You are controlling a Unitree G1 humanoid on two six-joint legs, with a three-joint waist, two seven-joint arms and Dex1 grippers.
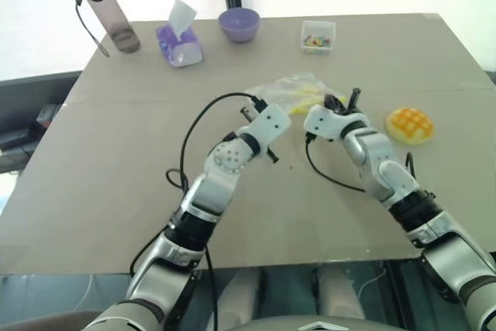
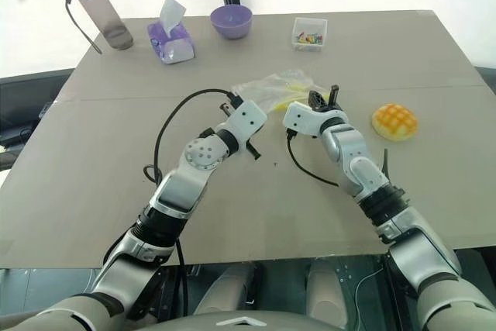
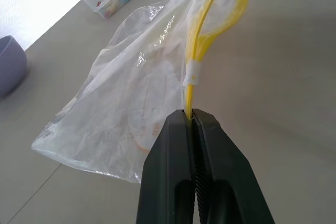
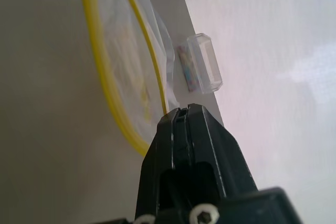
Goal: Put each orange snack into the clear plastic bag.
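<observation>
A tan worktop [image 1: 116, 191] seen from above, with two robot arms reaching forward over its middle. The left hand [image 1: 254, 106] is closed on the yellow strip of the clear plastic bag [image 3: 121, 108]; the left wrist view shows its two black fingers [image 3: 173, 166] pressed together with the strip coming out between their tips. The right hand [image 2: 319, 99], just beside the left one, is closed as well, pinching the yellow strip further along. In the right wrist view the strip divides into two yellow lines that curve apart in front of the closed fingers [image 4: 181, 145].

The bag lies crumpled on the worktop just beyond the two hands, near the middle, its yellow edge toward the hands and its clear body spreading away from them. Whether anything is inside it cannot be told.

One orange snack [image 1: 410, 125], round with a criss-cross top, sits on the worktop to the right of the right hand, apart from the bag and untouched.

Along the far edge, from left to right: a smoky grey water bottle [image 1: 108, 15] with a black cap, a purple tissue pack [image 1: 180, 43] with a white tissue sticking up, a purple bowl [image 1: 239, 24], and a small clear box [image 1: 318, 36] of coloured bits.
</observation>
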